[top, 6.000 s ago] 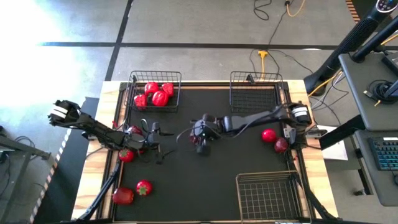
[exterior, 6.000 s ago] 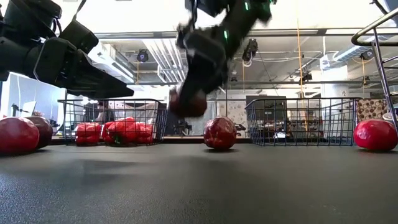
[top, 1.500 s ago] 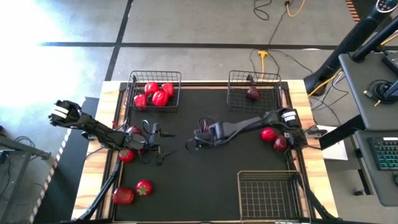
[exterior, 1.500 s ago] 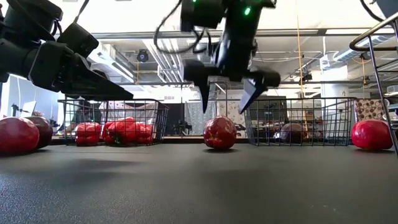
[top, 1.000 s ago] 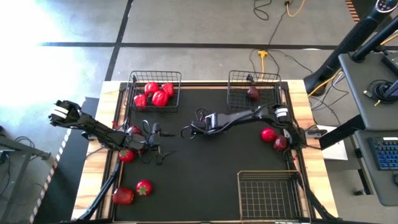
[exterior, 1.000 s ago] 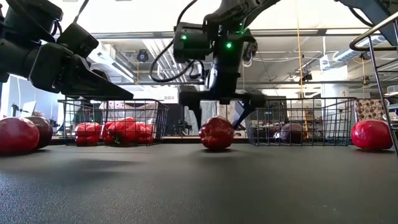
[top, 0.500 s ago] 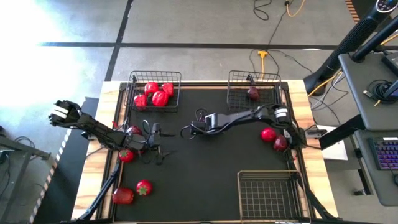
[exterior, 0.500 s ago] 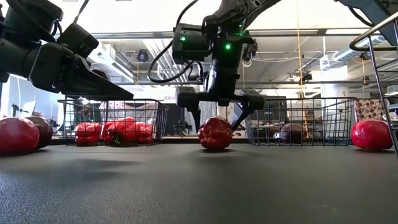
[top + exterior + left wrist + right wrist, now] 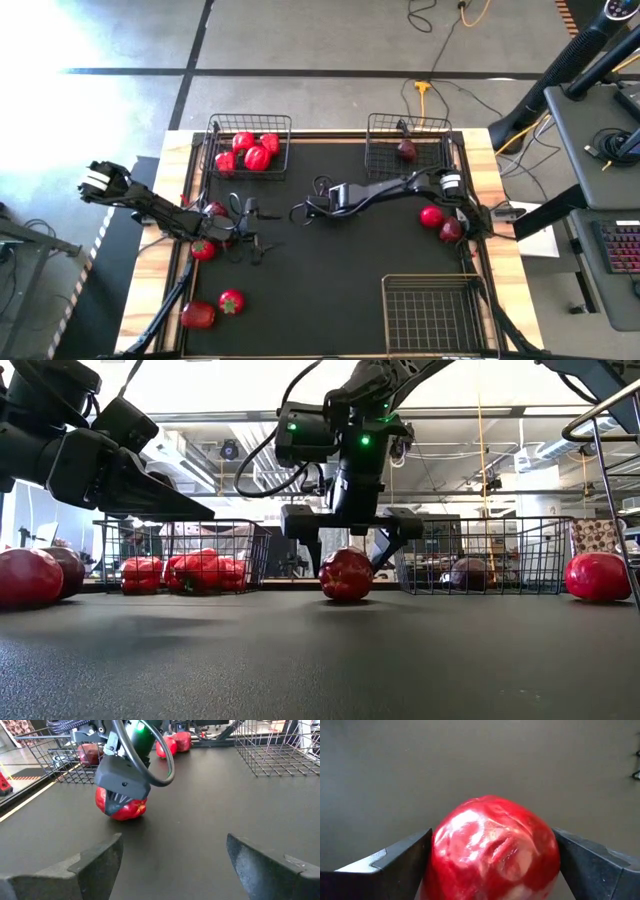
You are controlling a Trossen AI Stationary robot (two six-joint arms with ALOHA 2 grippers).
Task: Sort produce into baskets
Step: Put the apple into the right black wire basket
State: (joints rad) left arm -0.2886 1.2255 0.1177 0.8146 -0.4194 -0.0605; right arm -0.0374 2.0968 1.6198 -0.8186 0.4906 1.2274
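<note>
My right gripper [image 9: 347, 556] is open and points down over a glossy, lumpy red pepper [image 9: 346, 573] that sits on the black mat mid-table. One finger [image 9: 402, 862] stands on each side of the pepper [image 9: 492, 850]. My left gripper [image 9: 252, 230] hovers open and empty over the mat's left part; its wrist view shows the pepper [image 9: 122, 809] under the right gripper. The far-left basket [image 9: 250, 170] holds several red peppers. The far-right basket [image 9: 380, 150] holds one maroon fruit [image 9: 407, 150]. A third basket [image 9: 432, 312] stands near right. My right gripper comes at the pepper from above, and its fingers stand close against the pepper's two sides [image 9: 436, 851]. I cannot tell whether they touch it. The pepper rests on the mat.
Loose produce lies on the mat: two pieces at the right edge [image 9: 432, 216] [image 9: 451, 231], two beside the left arm [image 9: 203, 249] [image 9: 215, 210], and two near left [image 9: 231, 300] [image 9: 197, 315]. Cables run along the right arm.
My right gripper has come down over the red pepper, so its fingertips now reach lower along the pepper's sides. The pepper stays on the mat.
</note>
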